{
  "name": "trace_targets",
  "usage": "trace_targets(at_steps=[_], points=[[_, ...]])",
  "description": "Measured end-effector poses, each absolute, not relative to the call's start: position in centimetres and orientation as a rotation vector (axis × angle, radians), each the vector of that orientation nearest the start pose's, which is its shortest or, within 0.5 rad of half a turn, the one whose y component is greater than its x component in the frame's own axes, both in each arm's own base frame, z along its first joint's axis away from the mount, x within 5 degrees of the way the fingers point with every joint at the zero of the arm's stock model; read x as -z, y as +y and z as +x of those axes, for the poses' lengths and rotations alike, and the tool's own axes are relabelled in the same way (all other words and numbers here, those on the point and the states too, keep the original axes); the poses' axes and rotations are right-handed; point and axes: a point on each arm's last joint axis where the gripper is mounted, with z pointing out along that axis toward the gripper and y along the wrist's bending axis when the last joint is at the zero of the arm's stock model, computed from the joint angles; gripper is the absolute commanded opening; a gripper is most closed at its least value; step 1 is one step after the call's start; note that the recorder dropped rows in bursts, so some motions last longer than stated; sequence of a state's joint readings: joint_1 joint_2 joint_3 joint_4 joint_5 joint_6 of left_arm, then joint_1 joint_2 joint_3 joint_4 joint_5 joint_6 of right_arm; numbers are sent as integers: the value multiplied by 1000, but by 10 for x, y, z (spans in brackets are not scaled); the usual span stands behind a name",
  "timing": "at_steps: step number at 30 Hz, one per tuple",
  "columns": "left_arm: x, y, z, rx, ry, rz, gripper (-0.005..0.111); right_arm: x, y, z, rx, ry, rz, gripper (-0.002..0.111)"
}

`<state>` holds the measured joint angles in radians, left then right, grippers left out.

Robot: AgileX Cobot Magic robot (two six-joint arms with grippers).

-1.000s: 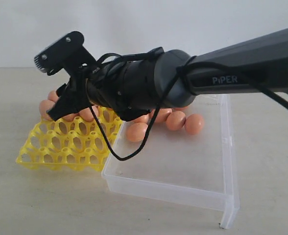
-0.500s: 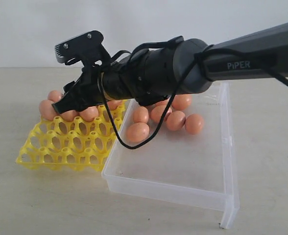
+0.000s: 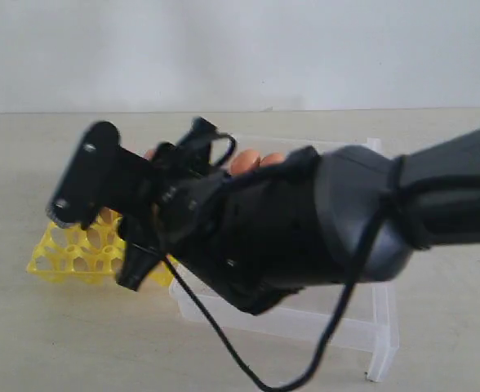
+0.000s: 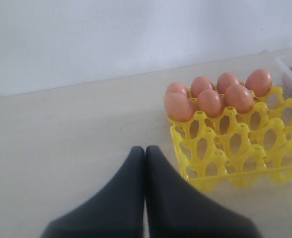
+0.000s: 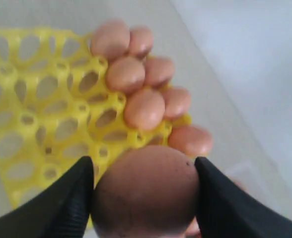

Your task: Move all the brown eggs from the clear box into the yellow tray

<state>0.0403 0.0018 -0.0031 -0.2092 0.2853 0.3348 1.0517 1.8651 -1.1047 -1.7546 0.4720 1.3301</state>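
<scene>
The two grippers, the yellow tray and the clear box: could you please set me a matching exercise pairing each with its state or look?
1. left gripper
2. right gripper
3. yellow tray
4. clear box

A. closed on a brown egg
B. transparent, low walls
C. shut, holding nothing
D. eggs seated along one side, other cups bare

Pairs: 1-C, 2-A, 3-D, 4-B

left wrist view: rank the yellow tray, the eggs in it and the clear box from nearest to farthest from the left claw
1. tray: its empty near corner sits just beside the shut claw
2. eggs: in the tray's far rows
3. box: past the tray's far corner, barely in view
</scene>
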Motion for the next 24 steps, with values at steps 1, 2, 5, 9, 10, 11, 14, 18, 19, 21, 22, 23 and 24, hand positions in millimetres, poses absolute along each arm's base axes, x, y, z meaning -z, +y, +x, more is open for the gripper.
trace_targets(at_steps=[1, 2, 5, 9, 10, 11, 14, 18, 19, 21, 22, 23, 24], points=[[-189, -3, 55, -75, 1758, 125, -4, -190, 312, 234, 131, 1764, -1165, 0], [-189, -3, 55, -75, 1758, 125, -4, -184, 301, 239, 121, 1828, -1096, 0], [-189, -3, 55, -75, 1758, 125, -4, -178, 266, 265, 76, 1994, -846, 0], [-189, -3, 55, -75, 1758, 125, -4, -194, 244, 298, -164, 2092, -686, 0], [-189, -3, 55, -75, 1758, 125, -4, -199, 244, 302, -234, 2093, -702, 0], [-189, -3, 55, -75, 1758, 125, -4, -204, 245, 306, -294, 2081, -739, 0], [-189, -3, 55, -75, 1758, 125, -4, -218, 250, 312, -433, 1997, -925, 0], [-189, -3, 55, -75, 1758, 125, -4, -236, 254, 314, -576, 1844, -1124, 0], [-189, -3, 55, -75, 1758, 125, -4, -239, 254, 314, -593, 1807, -1155, 0], [-189, -3, 55, -75, 1758, 125, -4, -246, 257, 314, -611, 1739, -1198, 0], [-189, -3, 55, -75, 1758, 125, -4, -252, 260, 314, -635, 1700, -1204, 0], [-189, -3, 55, -75, 1758, 125, -4, -257, 262, 315, -660, 1678, -1194, 0], [-189, -3, 55, -75, 1758, 125, -4, -262, 264, 314, -697, 1656, -1177, 0]])
